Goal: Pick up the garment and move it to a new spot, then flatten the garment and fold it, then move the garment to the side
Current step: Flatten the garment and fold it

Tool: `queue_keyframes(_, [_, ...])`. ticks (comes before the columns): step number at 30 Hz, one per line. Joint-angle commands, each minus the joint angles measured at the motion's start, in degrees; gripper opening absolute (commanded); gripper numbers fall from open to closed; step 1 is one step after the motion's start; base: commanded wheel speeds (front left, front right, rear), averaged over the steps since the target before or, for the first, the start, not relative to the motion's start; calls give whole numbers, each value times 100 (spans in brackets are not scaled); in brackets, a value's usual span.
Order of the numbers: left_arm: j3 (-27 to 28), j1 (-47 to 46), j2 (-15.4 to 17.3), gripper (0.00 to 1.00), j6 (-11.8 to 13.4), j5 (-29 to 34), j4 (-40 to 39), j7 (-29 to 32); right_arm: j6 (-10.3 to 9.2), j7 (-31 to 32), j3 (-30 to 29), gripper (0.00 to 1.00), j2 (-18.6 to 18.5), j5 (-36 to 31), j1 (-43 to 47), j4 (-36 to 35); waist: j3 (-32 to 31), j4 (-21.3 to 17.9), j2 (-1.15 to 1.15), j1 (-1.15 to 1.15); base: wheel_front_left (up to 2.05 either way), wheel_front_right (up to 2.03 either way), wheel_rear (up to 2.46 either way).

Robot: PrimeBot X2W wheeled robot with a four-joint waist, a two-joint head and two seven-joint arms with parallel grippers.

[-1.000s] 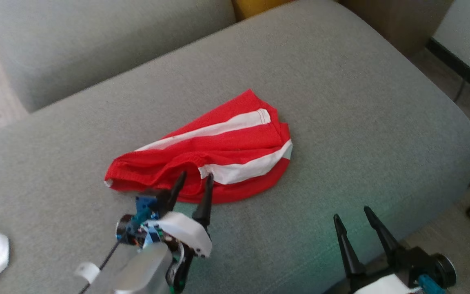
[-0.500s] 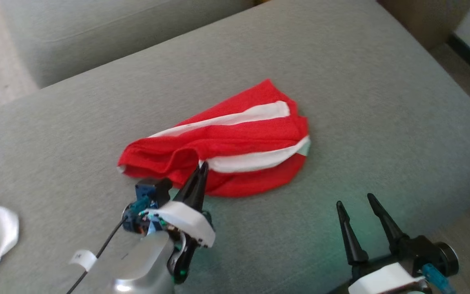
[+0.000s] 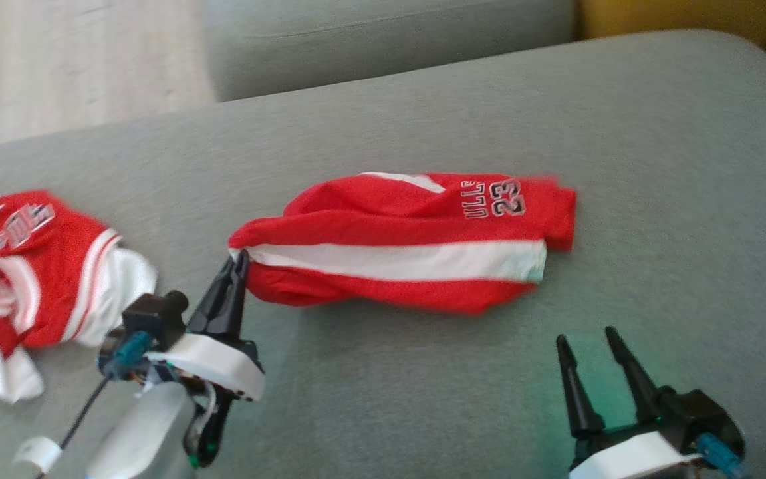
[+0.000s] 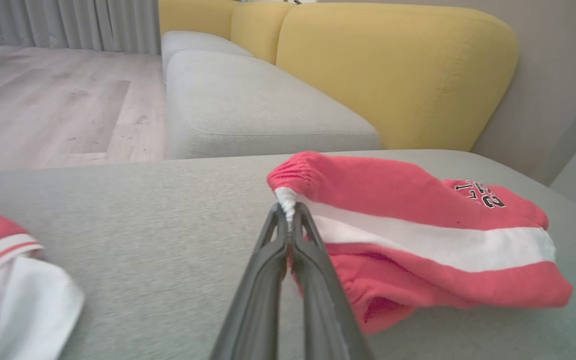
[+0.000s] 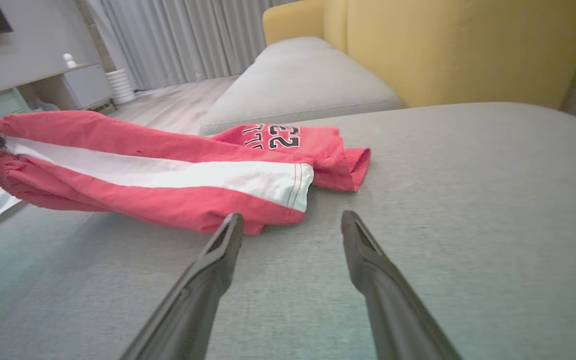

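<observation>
The red garment point(image 3: 403, 246) (white stripe, 23 printed near one end) lies stretched across the middle of the grey cushion point(image 3: 423, 106). The left gripper point(image 3: 241, 261) is pinched tight on its waistband end, toward the cushion's left. The right gripper point(image 3: 586, 336), fingers spread and empty, is over the cushion's near right edge.

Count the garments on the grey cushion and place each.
2. Red shorts lie centrally, one end pinched by the left gripper. A red-and-white jersey lies at the robot's left, cut off by the frame edge; more may be hidden.
</observation>
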Motion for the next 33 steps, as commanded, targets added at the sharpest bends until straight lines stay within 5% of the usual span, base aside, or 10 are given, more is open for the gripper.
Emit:
queue_keyframes(1, [237,-167,197,0,42,81,-218,3,43,-62,204,100,-32,115,-164,-93,-29,332,0,1,0,0,0])
queue_keyframes(6, [278,-150,486,0,105,112,-450,147,43,-62,566,100,-52,684,-397,309,4,635,0,1,0,0,0])
queue_keyframes(13, [279,-215,614,0,187,148,-585,237,43,-62,1455,100,-421,2400,-967,966,105,857,0,1,0,0,0])
queue_keyframes(21, [182,-354,579,0,200,208,-544,269,43,-62,2072,100,-784,3523,-1779,1807,194,969,0,1,0,0,0])
queue_keyframes(33, [69,-587,492,0,127,246,-392,239,43,-62,2934,100,-1017,5006,-2267,1966,251,1031,0,1,0,0,0])
